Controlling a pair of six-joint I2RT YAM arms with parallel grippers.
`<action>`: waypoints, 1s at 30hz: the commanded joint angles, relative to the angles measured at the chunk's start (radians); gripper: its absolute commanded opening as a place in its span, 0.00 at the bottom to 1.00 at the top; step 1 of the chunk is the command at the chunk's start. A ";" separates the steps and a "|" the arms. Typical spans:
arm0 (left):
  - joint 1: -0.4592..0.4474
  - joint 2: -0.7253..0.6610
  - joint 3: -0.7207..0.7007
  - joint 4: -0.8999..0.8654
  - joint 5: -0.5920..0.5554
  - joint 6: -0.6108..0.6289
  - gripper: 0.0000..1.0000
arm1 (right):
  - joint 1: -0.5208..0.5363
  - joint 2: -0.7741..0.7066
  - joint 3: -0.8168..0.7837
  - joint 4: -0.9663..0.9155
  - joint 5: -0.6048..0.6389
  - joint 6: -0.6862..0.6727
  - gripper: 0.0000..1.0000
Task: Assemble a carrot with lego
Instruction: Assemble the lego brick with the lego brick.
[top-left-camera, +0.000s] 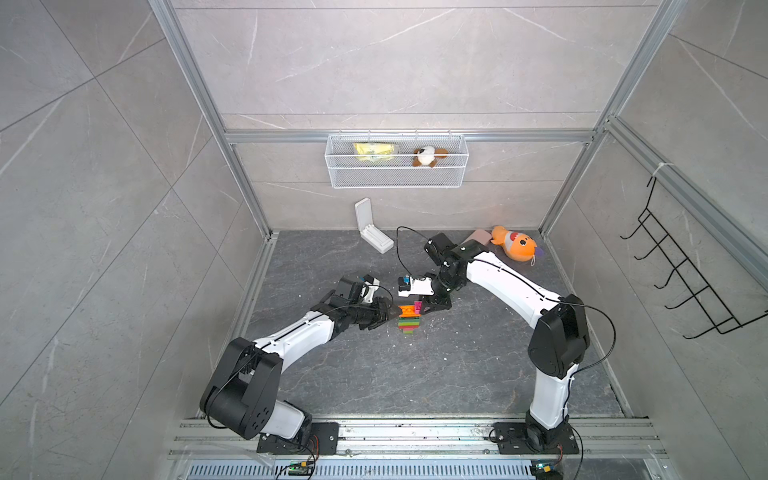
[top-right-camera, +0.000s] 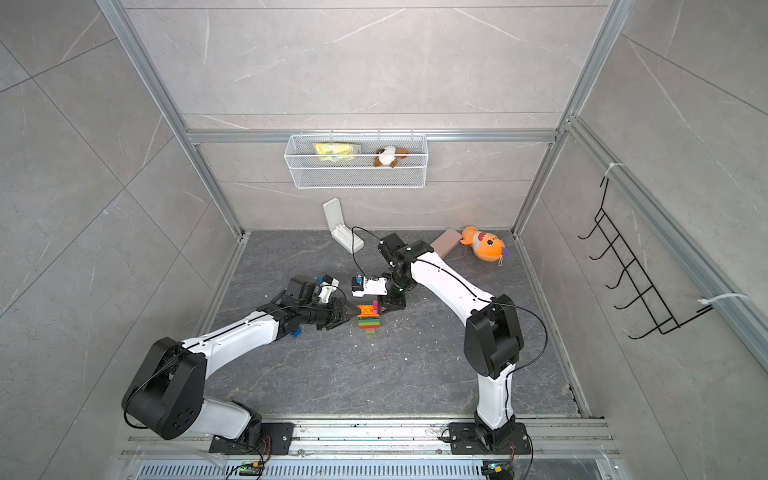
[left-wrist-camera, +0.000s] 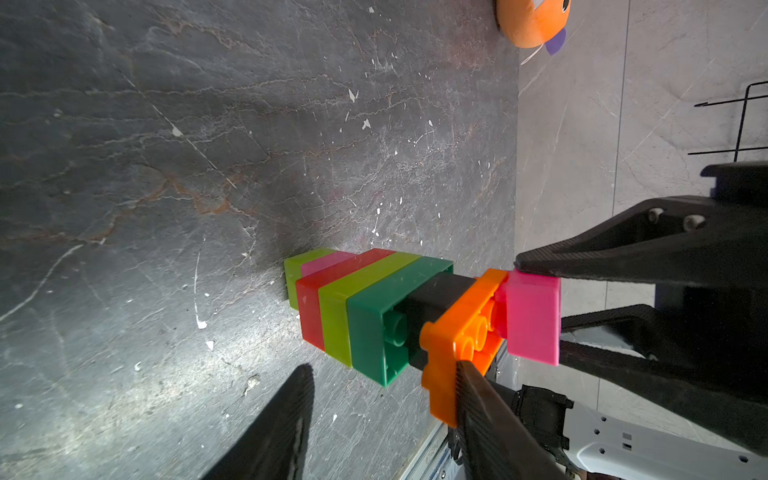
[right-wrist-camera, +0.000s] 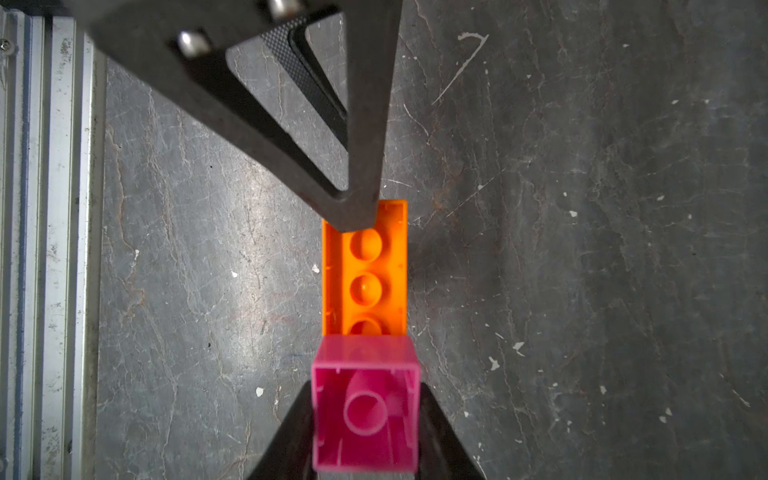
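Closest to the lens in both top views, the rail (top-left-camera: 415, 432) carries the left arm (top-left-camera: 291, 336) and right arm (top-left-camera: 507, 286), elbows bent, wrists low; beyond their fingers a wire basket (top-left-camera: 397, 179) holds a yellow packet (top-left-camera: 374, 152) and a plush (top-left-camera: 428, 157), and a white case (top-left-camera: 363, 214) stands open. Between the fingertips lies the carrot (top-left-camera: 409, 322). Left wrist: it tapers from an orange brick (left-wrist-camera: 457, 311) through black, green, lime, red and pink to a lime tip; the left gripper (left-wrist-camera: 383, 365) has parted fingers, one tip touching the orange brick. Right wrist: the right gripper (right-wrist-camera: 365, 415) clamps a pink brick (right-wrist-camera: 374, 374) against that brick's hollow underside.
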 joint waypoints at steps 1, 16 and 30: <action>0.005 -0.010 -0.009 0.024 0.022 -0.002 0.57 | 0.010 -0.007 -0.036 -0.029 0.022 0.022 0.16; -0.001 -0.029 -0.006 0.024 0.018 -0.004 0.57 | 0.019 -0.017 -0.015 -0.046 0.023 0.054 0.16; -0.004 -0.029 -0.010 0.023 0.012 -0.002 0.57 | 0.037 0.024 0.007 -0.103 0.131 0.077 0.15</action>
